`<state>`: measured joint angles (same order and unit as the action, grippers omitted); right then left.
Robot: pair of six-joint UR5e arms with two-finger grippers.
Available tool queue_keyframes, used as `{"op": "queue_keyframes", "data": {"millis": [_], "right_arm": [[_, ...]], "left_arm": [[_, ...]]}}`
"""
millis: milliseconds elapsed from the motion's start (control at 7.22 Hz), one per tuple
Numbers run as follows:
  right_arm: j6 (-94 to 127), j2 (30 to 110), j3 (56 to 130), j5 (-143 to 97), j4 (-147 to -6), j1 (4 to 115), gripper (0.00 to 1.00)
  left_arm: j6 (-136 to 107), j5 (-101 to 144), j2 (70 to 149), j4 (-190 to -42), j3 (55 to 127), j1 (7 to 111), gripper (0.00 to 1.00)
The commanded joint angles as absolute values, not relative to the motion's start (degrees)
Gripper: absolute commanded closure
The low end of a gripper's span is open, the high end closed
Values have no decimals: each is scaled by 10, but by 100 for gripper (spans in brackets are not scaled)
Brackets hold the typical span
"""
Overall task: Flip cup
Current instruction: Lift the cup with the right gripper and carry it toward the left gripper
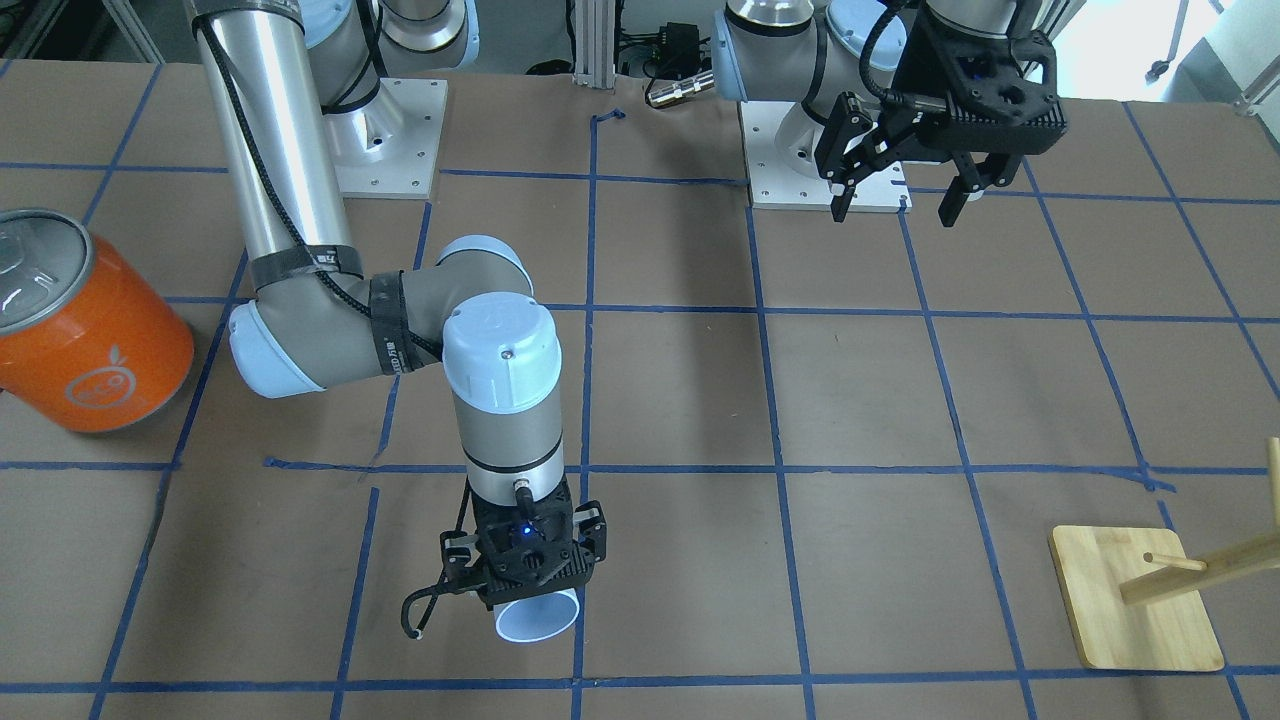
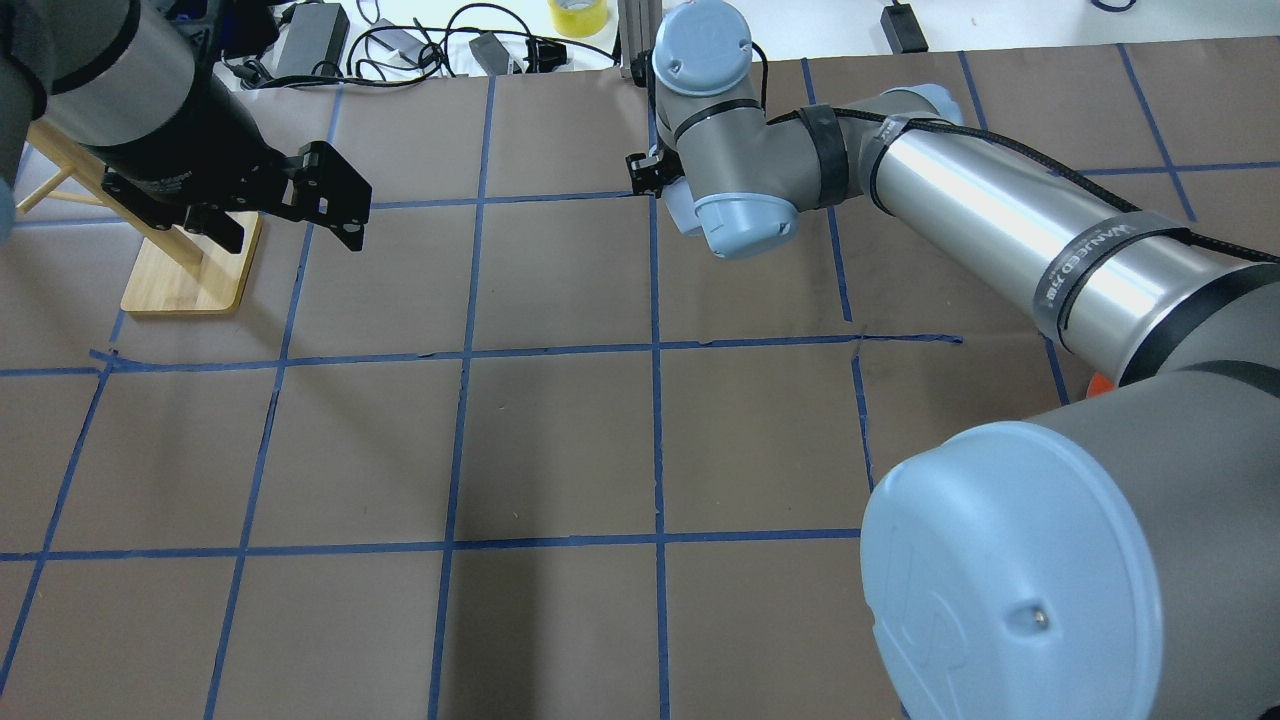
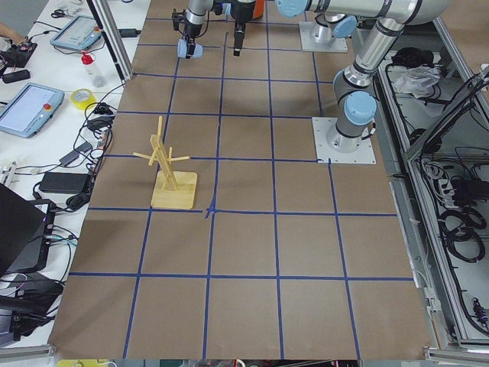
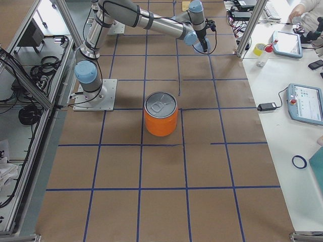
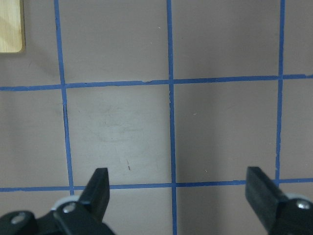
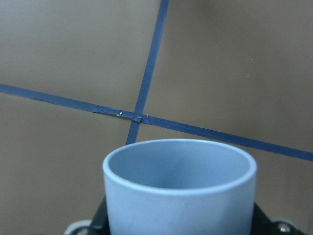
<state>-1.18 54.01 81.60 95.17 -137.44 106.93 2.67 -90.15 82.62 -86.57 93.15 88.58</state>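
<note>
The cup (image 1: 540,617) is a small pale blue tumbler held in my right gripper (image 1: 525,570), which is shut on its body. Its open mouth points away from the gripper, toward the table's operator side. The right wrist view shows the cup's (image 6: 181,196) rim and light blue inside, with brown table and a blue tape crossing beyond it. It is small at the far end in the exterior right view (image 4: 203,47). In the overhead view the wrist hides the cup. My left gripper (image 1: 897,205) is open and empty, well apart, near its base; its fingers (image 5: 98,186) frame bare table.
A large orange can (image 1: 85,335) with a silver top stands on the right arm's side, also in the exterior right view (image 4: 161,115). A wooden peg rack (image 1: 1135,600) stands on the left arm's side. Cables and a tape roll (image 2: 577,15) lie beyond the far edge.
</note>
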Motion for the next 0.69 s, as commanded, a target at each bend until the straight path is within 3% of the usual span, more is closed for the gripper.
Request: {"op": "queue_keyframes", "data": {"millis": [0,138,554], "right_arm": [[-159,536,818,952,-1376,1095,59],[-254,537,818,948,-1380,1116,53],[-512,521,821,948,-1380,1156,55]], "left_arm": [[33,-890,828,-865,928,883,0],[33,-841,835,-866,930,878,0],[33,-836,831,-872,939,875,0]]}}
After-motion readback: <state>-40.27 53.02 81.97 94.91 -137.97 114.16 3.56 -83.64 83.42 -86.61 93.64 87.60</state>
